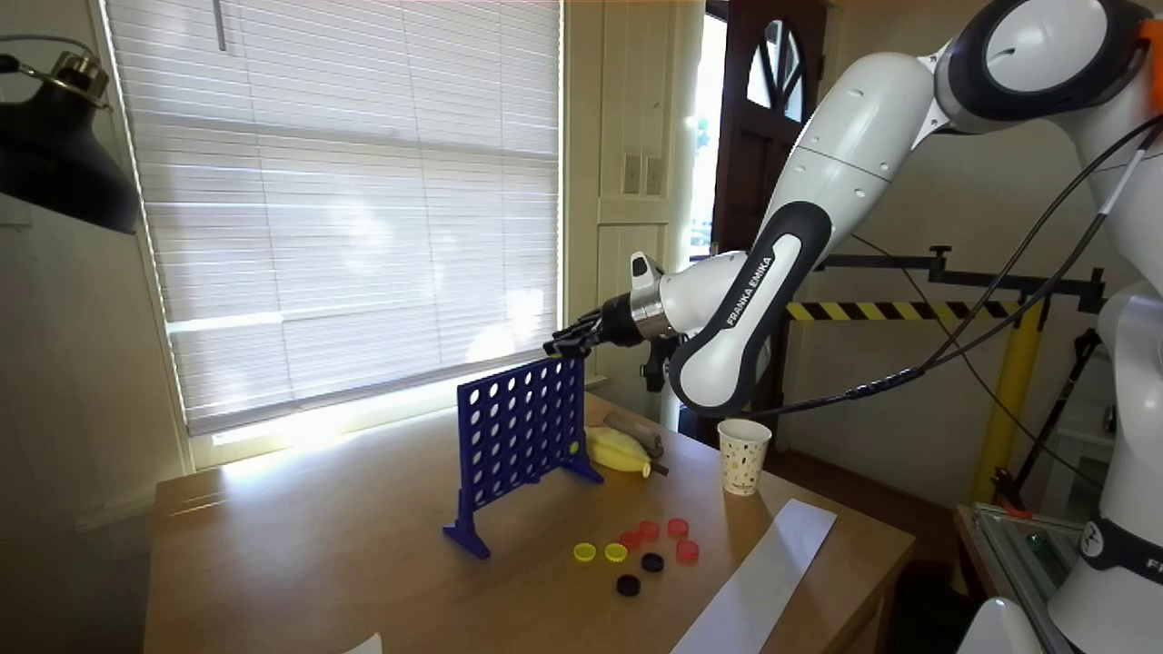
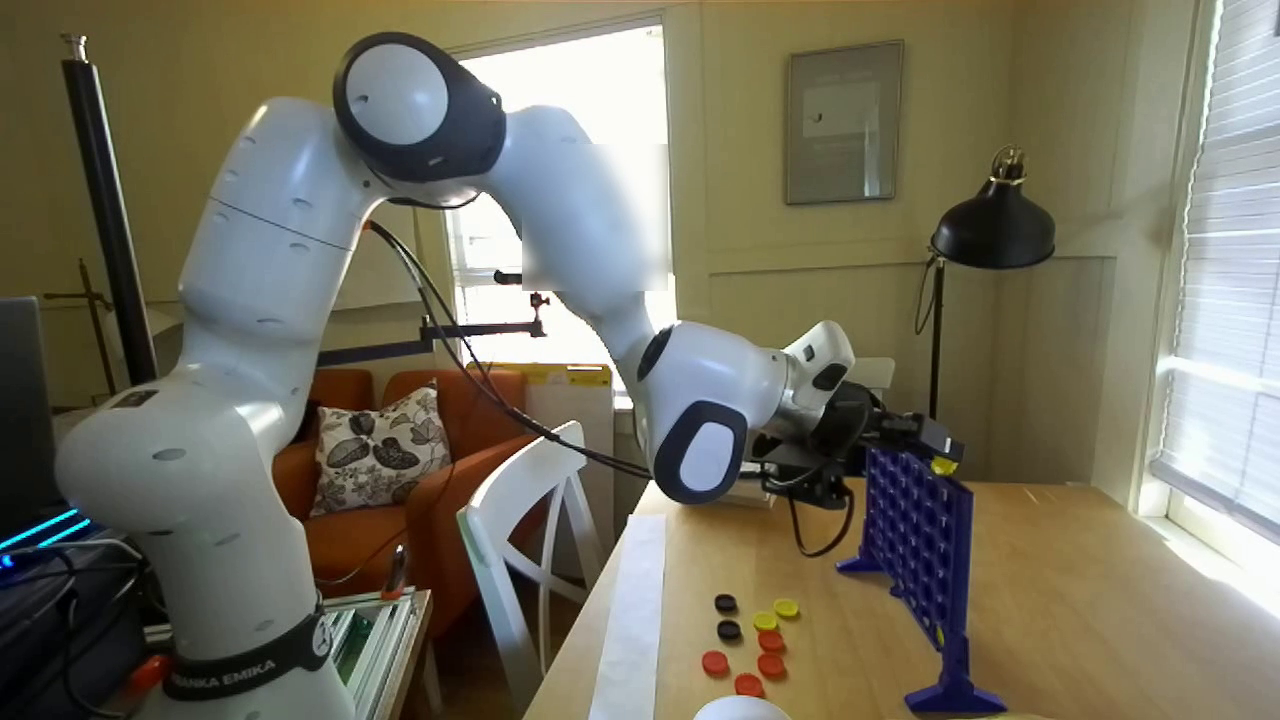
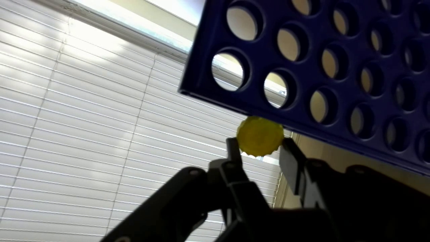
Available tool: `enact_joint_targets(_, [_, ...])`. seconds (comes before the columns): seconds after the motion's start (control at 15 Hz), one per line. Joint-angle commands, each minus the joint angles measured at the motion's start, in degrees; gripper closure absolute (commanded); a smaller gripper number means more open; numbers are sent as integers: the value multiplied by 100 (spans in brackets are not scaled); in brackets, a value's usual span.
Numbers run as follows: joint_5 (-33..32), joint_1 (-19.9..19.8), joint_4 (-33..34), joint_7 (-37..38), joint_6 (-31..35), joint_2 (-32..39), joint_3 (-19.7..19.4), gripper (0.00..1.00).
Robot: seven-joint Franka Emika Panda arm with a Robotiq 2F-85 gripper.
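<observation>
Wrist view: the gripper pinches a scalloped yellow plastic disc at the top edge of an upright dark-blue plastic grid rack; contact there is unclear. We should hold the disc parallel to the rack and press gently; above the edge, we have open room.

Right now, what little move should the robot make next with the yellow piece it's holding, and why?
I'd probably ease the gripper down a touch: it pinches the yellow piece right at the top edge of the blue rack, and most of the piece shows outside.
</observation>
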Motion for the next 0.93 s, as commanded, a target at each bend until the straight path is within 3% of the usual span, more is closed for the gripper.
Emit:
enact_joint_targets(0.0, [156,11,-60,-109,16,9,17,90])
enact_joint_targets(0.6, [176,23,-96,-111,42,11,21,90])
enact_joint_targets(0.67, [183,28,-100,-119,42,6,18,46])
enact_joint_targets(0.87, [196,35,-147,-123,45,0,17,27])
